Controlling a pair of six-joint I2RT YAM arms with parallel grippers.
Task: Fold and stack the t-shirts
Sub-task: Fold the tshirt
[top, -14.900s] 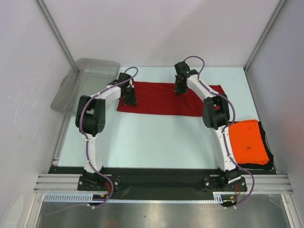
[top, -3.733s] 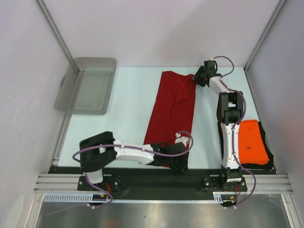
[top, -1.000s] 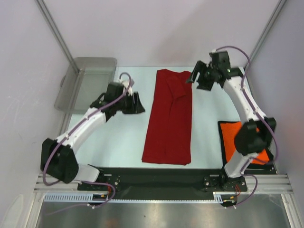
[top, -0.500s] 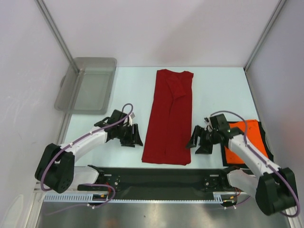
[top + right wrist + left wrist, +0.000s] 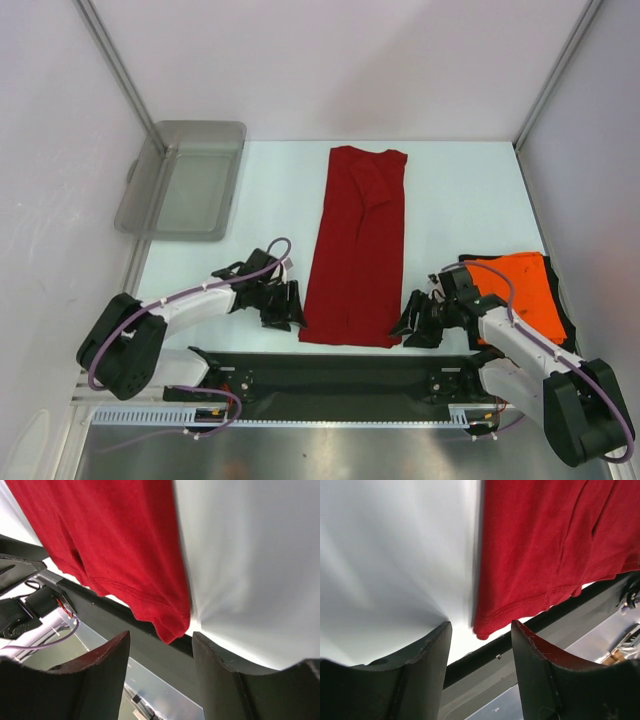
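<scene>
We judged the task roughly midway: the dark red t-shirt (image 5: 355, 245) lay mid-frame on the table (image 5: 460, 200) as a long narrow strip, not yet cross-folded or stacked. The orange t-shirt (image 5: 525, 285), lower right, seemed already folded, though partly hidden. The left gripper (image 5: 293, 306) and right gripper (image 5: 410, 322) flanked the strip's lower corners, jaws parted, holding nothing.

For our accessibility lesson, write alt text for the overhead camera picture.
A dark red t-shirt, folded into a long strip, lies on a pale table, the left claw and right claw open beside its near corners. An orange t-shirt lies at right, a grey tub far left.
</scene>
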